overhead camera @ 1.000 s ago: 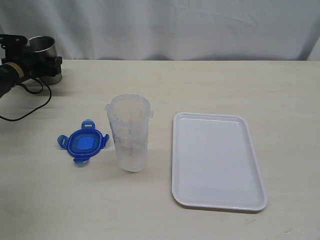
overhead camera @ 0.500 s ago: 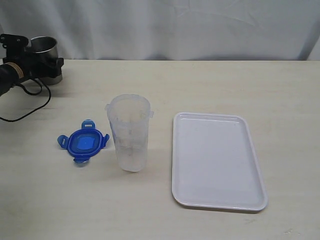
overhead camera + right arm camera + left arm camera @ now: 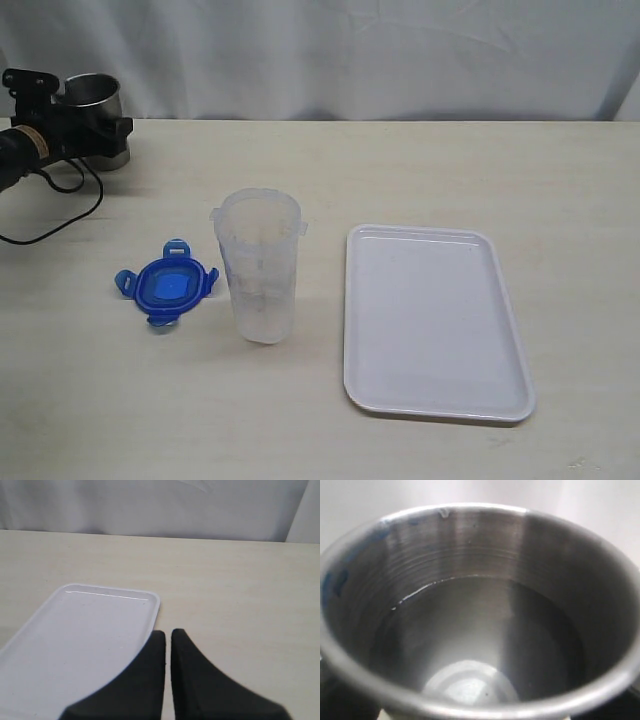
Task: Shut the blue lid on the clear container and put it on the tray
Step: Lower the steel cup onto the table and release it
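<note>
Two claws: the left claw (image 3: 78, 130) clasped the steel cup (image 3: 90, 92) at the worktop (image 3: 400, 170) corner; the right claw (image 3: 167, 632) was closed. The blue lid (image 3: 166, 286) lay beside the upright clear container (image 3: 260, 270), left of the tray (image 3: 436, 410).

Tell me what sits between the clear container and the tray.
Nothing visible. The clear container stands upright beside the tray, only bare table between them; the blue lid lies on the container's other side, off that path.
</note>
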You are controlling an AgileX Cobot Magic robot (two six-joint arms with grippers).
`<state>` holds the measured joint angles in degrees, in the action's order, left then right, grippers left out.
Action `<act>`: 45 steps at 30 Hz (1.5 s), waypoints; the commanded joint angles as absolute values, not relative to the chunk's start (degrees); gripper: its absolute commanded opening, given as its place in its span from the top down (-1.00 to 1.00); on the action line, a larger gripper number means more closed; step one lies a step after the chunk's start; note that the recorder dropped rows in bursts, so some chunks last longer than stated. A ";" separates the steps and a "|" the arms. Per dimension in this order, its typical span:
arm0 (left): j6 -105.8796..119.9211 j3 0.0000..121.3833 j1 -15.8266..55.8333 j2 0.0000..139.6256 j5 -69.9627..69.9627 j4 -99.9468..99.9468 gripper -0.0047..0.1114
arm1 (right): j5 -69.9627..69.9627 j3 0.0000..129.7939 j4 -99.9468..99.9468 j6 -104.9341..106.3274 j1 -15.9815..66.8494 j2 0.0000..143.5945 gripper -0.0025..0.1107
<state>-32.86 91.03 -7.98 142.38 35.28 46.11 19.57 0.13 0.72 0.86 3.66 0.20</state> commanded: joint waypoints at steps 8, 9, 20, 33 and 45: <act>-33.47 91.42 -8.23 141.70 35.24 44.45 -0.89 | 19.59 0.00 0.65 0.76 3.48 0.00 0.88; -33.47 91.42 -8.23 141.70 35.21 45.12 -0.89 | 19.59 0.00 0.65 0.76 3.48 0.00 0.88; -41.94 91.18 -8.23 140.97 33.20 55.40 -0.89 | 19.59 0.00 0.65 0.76 3.48 0.00 0.88; -40.50 77.95 -13.43 136.42 42.24 54.86 -0.89 | 19.59 0.00 0.65 0.76 3.48 0.00 0.88; -46.31 58.41 -13.43 113.85 41.59 58.86 -0.89 | 19.59 0.00 0.65 0.76 3.48 0.00 0.88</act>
<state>-42.59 61.12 -13.36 119.06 41.94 56.92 19.57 0.13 0.72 0.86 3.66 0.20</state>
